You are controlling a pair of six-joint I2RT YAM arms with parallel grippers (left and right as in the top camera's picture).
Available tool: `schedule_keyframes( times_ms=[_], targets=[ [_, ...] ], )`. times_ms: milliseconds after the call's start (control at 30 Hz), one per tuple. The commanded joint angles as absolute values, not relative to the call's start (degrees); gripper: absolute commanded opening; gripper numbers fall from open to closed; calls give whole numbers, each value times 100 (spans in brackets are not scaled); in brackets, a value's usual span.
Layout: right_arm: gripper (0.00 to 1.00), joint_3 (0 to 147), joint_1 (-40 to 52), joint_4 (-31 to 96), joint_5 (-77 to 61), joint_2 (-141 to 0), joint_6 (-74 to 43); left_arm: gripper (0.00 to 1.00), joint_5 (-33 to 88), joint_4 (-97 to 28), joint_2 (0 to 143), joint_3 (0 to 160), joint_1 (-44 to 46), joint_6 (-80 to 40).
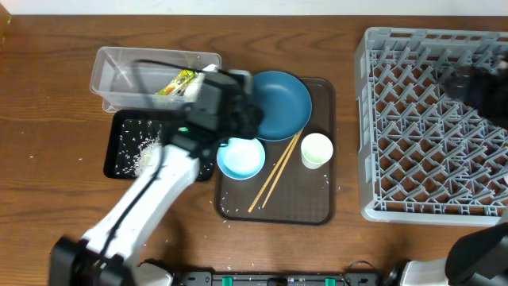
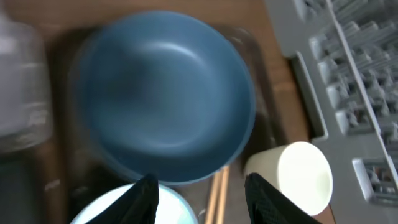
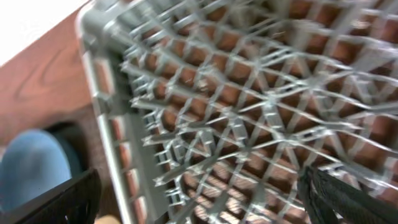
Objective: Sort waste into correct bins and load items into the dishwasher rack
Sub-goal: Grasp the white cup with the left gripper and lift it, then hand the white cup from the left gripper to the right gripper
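One snack wrapper (image 1: 176,82) in clear tub (image 1: 115,75), print unreadable

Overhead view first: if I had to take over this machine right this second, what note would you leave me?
Left claw: open, empty, hovering over the blue plate.
Right claw: open, empty, above the dishwasher rack.
Done: snack wrapper in the clear tub; rice in the black tray, a few grains stray.
To do: plate, light-blue bowl, chopsticks and one white cup sit on the brown tray; none is in the rack as far as shows. White napkin in the clear tub too; no second cup in view.
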State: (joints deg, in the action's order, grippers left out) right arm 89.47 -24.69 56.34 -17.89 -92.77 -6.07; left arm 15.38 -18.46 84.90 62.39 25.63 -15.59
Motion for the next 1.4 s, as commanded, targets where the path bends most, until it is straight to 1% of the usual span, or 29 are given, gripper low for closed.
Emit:
schedule_keyframes(
  times_ms=[0,167,267,400,467,567,600,633,733,867,933,1000,1100,1167,1267,1367],
  targets=[
    [99,8971,-2082,5664,-1345,-9279,-504,48,1601,-1426,8967,6274,3002,-1529],
    [99,8971,-1848,5662,-1306,-9279,-506,48,1599,-810,9695,6274,3520,-1575],
    [99,8971,-1841,5664,-1306,-9282,-506,48,1601,-690,10038,6274,3723,-1796],
    [99,8971,-1839,5677,-1308,-9282,-506,46,1601,-698,10335,6274,3903,-1809],
    [99,8971,-1841,5708,-1306,-9279,-506,38,1599,-703,10390,6274,3948,-1809],
    [99,8971,-1841,5793,-1306,-9282,-502,14,1601,-716,10392,6276,3946,-1811],
    [99,8971,-1841,5817,-1306,-9279,-497,9,1601,-718,10370,6276,3922,-1817],
    [99,8971,-1841,5839,-1310,-9282,-449,6,1601,-729,10346,6276,3896,-1868],
    [99,8971,-1841,5898,-1308,-9282,-395,6,1664,-860,10165,6276,3743,-2176],
    [99,8962,-1839,5970,-1404,-9282,-191,6,2438,-1072,9747,6276,3273,-2392],
    [99,8941,-1831,5977,-1761,-9282,102,6,2877,-1114,9553,6276,2915,-2681],
    [99,8903,-1793,5966,-2340,-9292,510,6,3625,-1041,9421,6276,2449,-2998],
    [99,8770,-1649,5964,-3603,-9301,1479,6,5166,-672,9432,6276,1796,-3249],
    [99,8650,-1509,5964,-4294,-9301,2058,6,5846,-537,9441,6276,1487,-3402],
    [95,8335,-1122,5961,-5428,-9301,3052,6,6431,-495,9441,6276,1135,-3586],
    [97,7961,-607,5953,-6285,-9301,4040,6,6866,-497,9441,6276,985,-3597]
  ],
)
